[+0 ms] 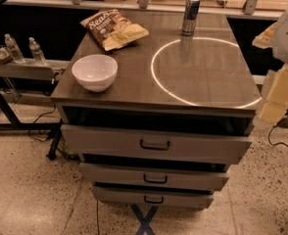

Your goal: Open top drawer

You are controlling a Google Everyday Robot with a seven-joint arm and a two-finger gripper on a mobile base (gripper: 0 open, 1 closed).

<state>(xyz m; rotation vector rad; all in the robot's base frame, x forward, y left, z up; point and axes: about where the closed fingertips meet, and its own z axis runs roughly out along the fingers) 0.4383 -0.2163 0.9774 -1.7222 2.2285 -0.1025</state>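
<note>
The top drawer (109, 140) is the tallest of three grey drawers under a grey counter (203, 72). It has a small dark loop handle (155, 144) at its centre. Its front stands a little out from the cabinet, with a dark gap above it. My gripper (280, 94) is a white and pale yellow shape at the right edge of the view. It is level with the counter's right front corner, apart from the drawer and well right of the handle.
Two shallower drawers sit below, the middle (154, 176) and the bottom (153, 198). On the counter are a white bowl (94, 71), a chip bag (113, 28) and a can (190, 15). A side shelf holding water bottles (24, 49) stands at the left. There is speckled floor in front.
</note>
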